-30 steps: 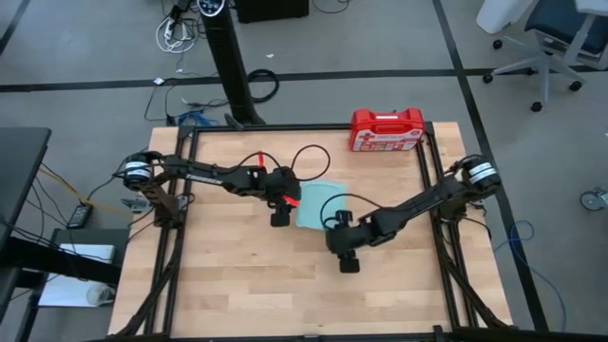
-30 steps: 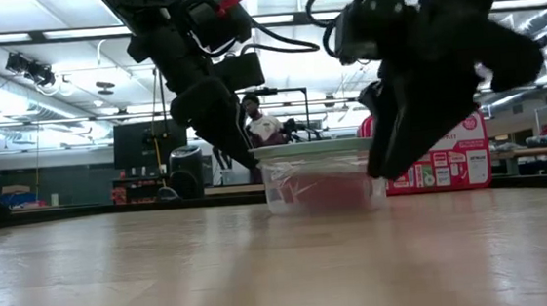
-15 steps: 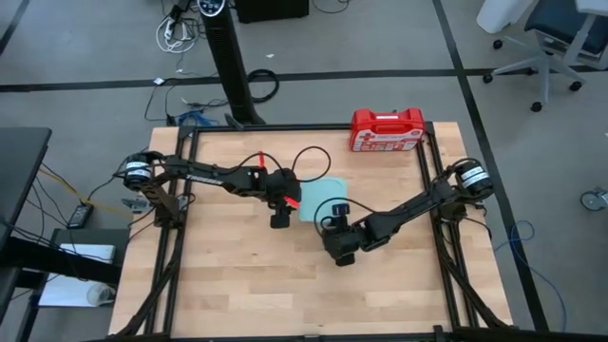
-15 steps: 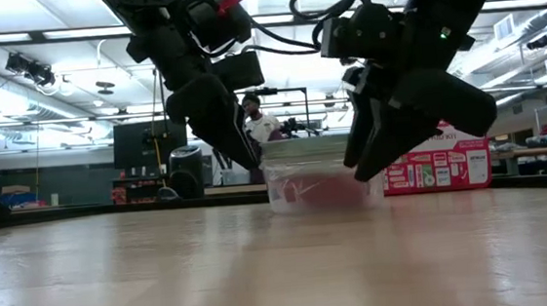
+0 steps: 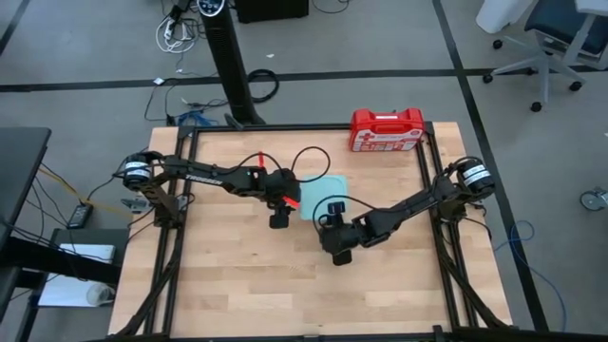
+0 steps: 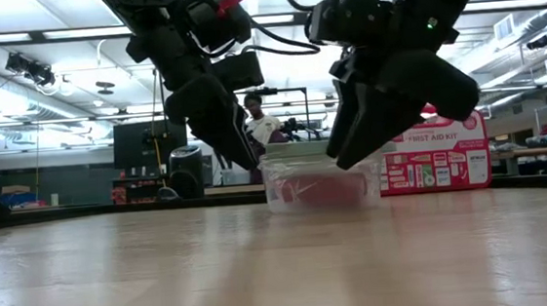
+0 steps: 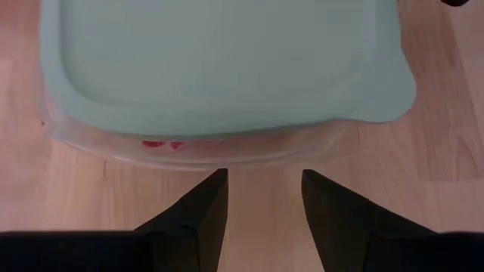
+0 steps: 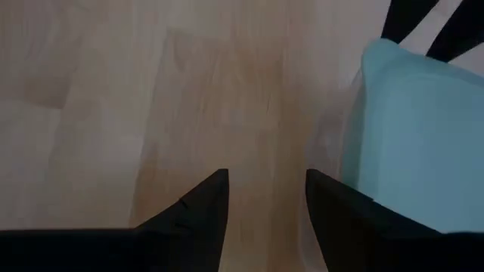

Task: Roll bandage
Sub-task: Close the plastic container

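Note:
The red bandage (image 6: 321, 190) lies inside a clear square container (image 5: 321, 197) with a pale blue lid (image 7: 227, 60). It shows only through the container's wall, also in the left wrist view (image 7: 162, 143). The container stands on the table's middle. My left gripper (image 5: 278, 220) is open and empty just left of the container, its fingers pointing at the container's wall (image 7: 263, 181). My right gripper (image 5: 340, 255) is open and empty at the container's near side, fingers slanting down over bare wood (image 8: 265, 181), with the lid's corner (image 8: 416, 136) beside it.
The hard red first-aid case (image 5: 387, 130) stands at the table's far edge, right of the middle. Black cables loop over the table from both arms. A person (image 6: 263, 124) sits in the room beyond the table. Bare wood lies toward the near edge.
My right gripper has moved toward the table's left and far edges, closing in on the container's near side, and has stayed open. The container and the bandage have shifted slightly toward the table's far edge and a little right.

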{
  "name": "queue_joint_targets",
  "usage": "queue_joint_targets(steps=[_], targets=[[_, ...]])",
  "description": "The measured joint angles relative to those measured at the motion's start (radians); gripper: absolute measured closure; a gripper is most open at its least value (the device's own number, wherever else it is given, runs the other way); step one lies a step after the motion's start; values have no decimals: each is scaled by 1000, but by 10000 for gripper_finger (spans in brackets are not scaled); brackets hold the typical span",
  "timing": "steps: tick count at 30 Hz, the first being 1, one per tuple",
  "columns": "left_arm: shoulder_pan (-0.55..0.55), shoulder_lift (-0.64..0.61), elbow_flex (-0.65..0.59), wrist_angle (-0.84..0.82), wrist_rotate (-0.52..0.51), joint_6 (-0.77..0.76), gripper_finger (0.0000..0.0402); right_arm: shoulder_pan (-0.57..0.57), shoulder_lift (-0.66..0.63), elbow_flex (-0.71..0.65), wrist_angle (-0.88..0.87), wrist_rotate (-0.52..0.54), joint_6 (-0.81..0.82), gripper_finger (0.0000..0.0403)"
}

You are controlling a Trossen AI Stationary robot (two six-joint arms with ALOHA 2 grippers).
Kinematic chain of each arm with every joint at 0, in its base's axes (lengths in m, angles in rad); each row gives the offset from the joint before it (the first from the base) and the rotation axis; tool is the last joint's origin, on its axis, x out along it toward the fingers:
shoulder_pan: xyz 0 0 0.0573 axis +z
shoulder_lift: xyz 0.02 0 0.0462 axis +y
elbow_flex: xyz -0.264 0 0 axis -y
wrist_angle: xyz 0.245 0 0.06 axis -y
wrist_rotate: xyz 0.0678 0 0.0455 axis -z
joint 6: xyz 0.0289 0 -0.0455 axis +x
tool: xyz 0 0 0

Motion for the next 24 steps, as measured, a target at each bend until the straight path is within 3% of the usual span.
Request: queue_joint_targets(steps=[6, 14, 24], targets=[[0, 0, 0, -23, 0, -2, 229, 11, -26, -1, -3, -107, 95, 230], [0, 0, 0, -21, -1, -9, 229, 98, -139, 0, -188, 175, 179, 243], [-17, 0, 0, -71, -6, -28, 229, 110, -146, -5, -586, 207, 493, 245]])
